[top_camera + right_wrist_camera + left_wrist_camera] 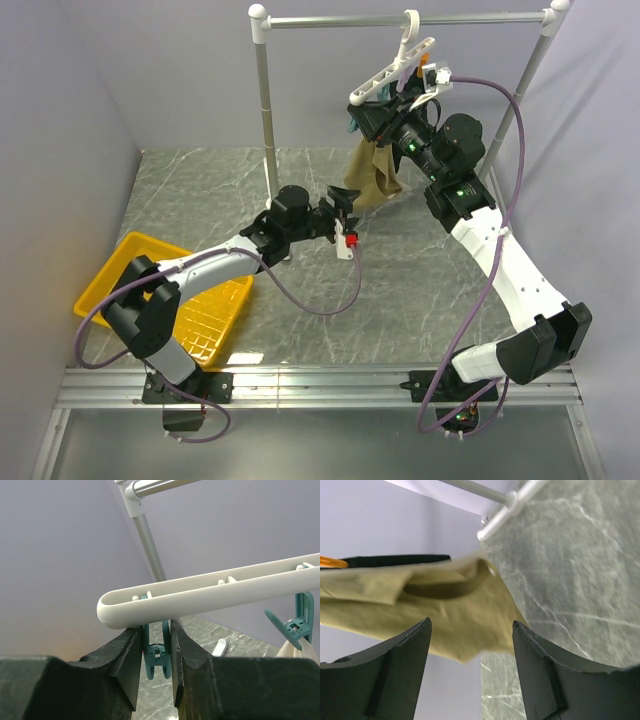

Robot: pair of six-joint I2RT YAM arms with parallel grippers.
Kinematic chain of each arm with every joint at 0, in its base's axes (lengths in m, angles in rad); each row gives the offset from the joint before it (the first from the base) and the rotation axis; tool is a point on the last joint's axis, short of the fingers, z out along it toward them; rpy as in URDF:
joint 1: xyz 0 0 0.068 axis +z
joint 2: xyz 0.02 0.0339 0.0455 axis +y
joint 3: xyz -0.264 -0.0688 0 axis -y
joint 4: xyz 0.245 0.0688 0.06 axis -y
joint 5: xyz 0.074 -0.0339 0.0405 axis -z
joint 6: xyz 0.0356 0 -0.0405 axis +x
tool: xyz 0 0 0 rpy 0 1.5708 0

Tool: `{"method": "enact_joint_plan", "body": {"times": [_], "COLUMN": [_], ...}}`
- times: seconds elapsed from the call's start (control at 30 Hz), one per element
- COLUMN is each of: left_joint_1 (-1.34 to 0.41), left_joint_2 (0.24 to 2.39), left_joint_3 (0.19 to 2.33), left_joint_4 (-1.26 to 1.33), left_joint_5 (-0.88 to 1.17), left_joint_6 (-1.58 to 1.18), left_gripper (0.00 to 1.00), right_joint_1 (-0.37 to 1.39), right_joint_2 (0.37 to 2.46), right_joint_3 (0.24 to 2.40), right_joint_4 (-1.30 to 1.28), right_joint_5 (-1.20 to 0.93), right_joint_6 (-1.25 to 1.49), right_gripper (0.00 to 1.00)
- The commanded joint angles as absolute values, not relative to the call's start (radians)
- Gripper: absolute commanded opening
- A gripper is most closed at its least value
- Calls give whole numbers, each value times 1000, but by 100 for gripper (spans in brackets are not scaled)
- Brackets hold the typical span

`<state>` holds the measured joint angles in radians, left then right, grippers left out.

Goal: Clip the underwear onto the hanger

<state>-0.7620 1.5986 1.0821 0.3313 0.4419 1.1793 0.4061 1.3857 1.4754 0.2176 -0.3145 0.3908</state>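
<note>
The left gripper [471,626] is nearest, its fingers spread wide, and the lower part of the tan underwear [375,178] lies just beyond them. The underwear hangs from a clip farther along the white hanger [392,72], while the right gripper [156,640] pinches a teal clip [156,661] under the low end of the bar. Farthest back, the hanger hooks over the silver rail [340,20].

I am holding my left gripper [471,625] wide, its dark fingers [395,670] standing apart. The tan underwear [445,605] is hanging across the gap beyond them, with the grey marble table [580,580] and a silver rail [470,487] showing behind.
</note>
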Motion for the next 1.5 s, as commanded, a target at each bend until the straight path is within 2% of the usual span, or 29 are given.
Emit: {"method": "enact_joint_plan", "body": {"times": [0.0,0.07,0.27,0.53,0.67,0.9,1.13,1.47], "left_joint_1": [-782,-807,-854,-879,-876,-858,-857,-857], "left_joint_2": [1601,1608,1666,1848,1899,1983,1951,2003], "left_joint_3": [1161,1163,1177,1259,1284,1403,1358,1423], "left_joint_4": [364,393,527,665,667,721,727,706], "left_joint_5": [448,436,378,239,204,166,261,180], "left_joint_6": [1126,1127,1140,1365,1443,1417,1402,1436], "left_gripper": [72,75,76,76,77,77,77,76], "right_joint_1": [411,413,416,416,414,416,414,416], "right_joint_2": [1368,1370,1370,1367,1365,1359,1351,1356], "right_joint_3": [1500,1503,1506,1505,1503,1494,1486,1483], "right_joint_4": [250,249,239,236,236,239,241,247], "right_joint_5": [-285,-285,-278,-279,-281,-281,-281,-284], "right_joint_6": [379,380,371,364,357,356,348,350], "right_gripper": [0,0,0,0,0,0,0,0]}}
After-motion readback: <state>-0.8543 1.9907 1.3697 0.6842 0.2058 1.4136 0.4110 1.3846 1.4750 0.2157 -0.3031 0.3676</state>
